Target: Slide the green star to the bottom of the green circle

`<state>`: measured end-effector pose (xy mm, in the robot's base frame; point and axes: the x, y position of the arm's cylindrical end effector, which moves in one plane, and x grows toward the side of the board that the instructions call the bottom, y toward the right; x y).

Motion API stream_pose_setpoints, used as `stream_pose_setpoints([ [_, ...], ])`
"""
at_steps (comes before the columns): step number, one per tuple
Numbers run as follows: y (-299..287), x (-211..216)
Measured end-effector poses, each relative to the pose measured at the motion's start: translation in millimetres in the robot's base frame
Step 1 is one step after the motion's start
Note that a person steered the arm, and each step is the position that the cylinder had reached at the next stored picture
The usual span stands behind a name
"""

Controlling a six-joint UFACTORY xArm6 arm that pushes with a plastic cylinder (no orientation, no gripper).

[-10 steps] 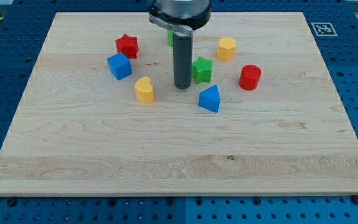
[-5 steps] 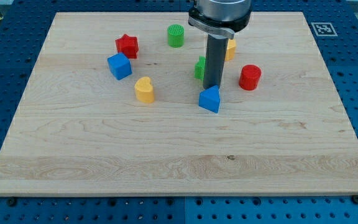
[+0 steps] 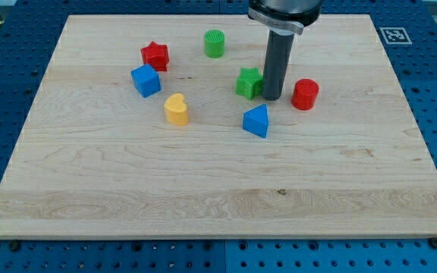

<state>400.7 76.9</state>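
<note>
The green star [image 3: 248, 83] lies on the wooden board, below and to the right of the green circle [image 3: 215, 43], which stands near the view's top. My tip [image 3: 271, 98] rests on the board right at the star's right side, between the star and the red cylinder [image 3: 305, 94]. The rod rises straight up out of the view's top.
A red star [image 3: 155, 55] and a blue cube [image 3: 146, 80] lie at the left. A yellow heart [image 3: 177, 109] sits below them. A blue triangular block [image 3: 256, 120] lies just below my tip. The rod hides what lies behind it.
My tip has moved from the star's left side, around its lower edge, to its right side. The green star has stayed nearly where it was. The yellow block behind the rod is now hidden.
</note>
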Motion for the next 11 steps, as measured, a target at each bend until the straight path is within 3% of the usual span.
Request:
stream_pose_setpoints([
  [4, -45, -3],
  [9, -59, -3],
  [11, 25, -9],
])
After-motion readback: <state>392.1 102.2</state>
